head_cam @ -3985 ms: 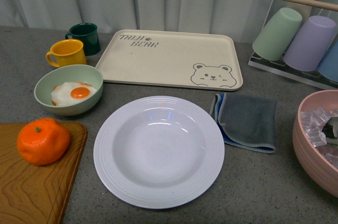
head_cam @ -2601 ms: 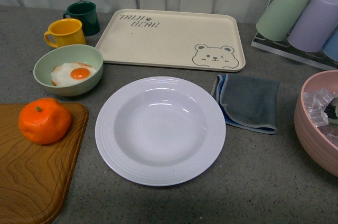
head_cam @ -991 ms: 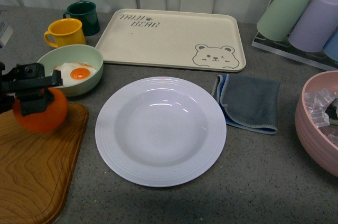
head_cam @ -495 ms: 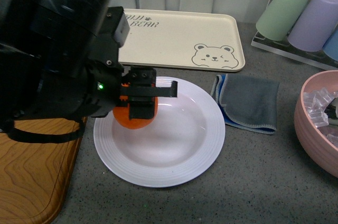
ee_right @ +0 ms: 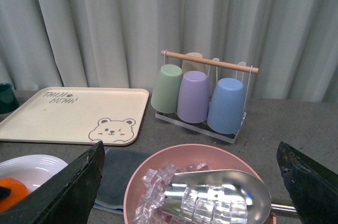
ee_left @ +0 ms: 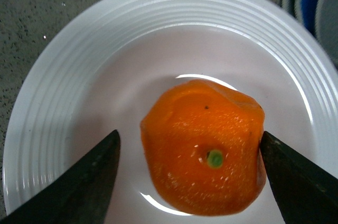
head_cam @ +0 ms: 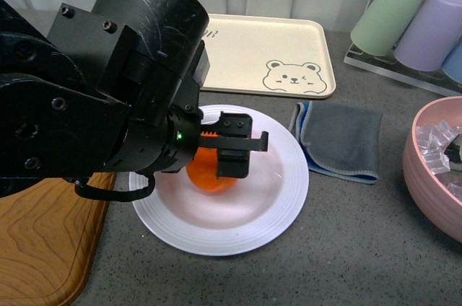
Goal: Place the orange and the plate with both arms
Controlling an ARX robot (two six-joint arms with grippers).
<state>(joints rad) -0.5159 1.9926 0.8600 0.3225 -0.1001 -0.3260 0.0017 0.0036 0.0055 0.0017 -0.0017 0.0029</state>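
Between the left tool's (ee_left: 189,135) spread fingers (ee_left: 87,176), the orange (ee_left: 203,150) rests in the plate (ee_left: 68,76); its 3 o'clock rim lies bare.

1. My claw (ee_left: 190,135) is spread wide; its two dark fingers (ee_left: 79,182) poke in from the corners on either side of the orange (ee_left: 203,147).
2. There's a clear gap between one finger and the peel. The other fingertip is right up against the fruit's edge, can't tell if it's actually touching.
3. The orange sits in the well of the plate (ee_left: 79,76), a bit off centre, green stem dot facing the camera, skin kinda lumpy.
4. The plate is white and glossy, with ribbed rings round the rim.
5. Speckled grey counter (ee_left: 31,2) around it, and a blue-and-grey cloth (ee_left: 317,2) just beside the rim.
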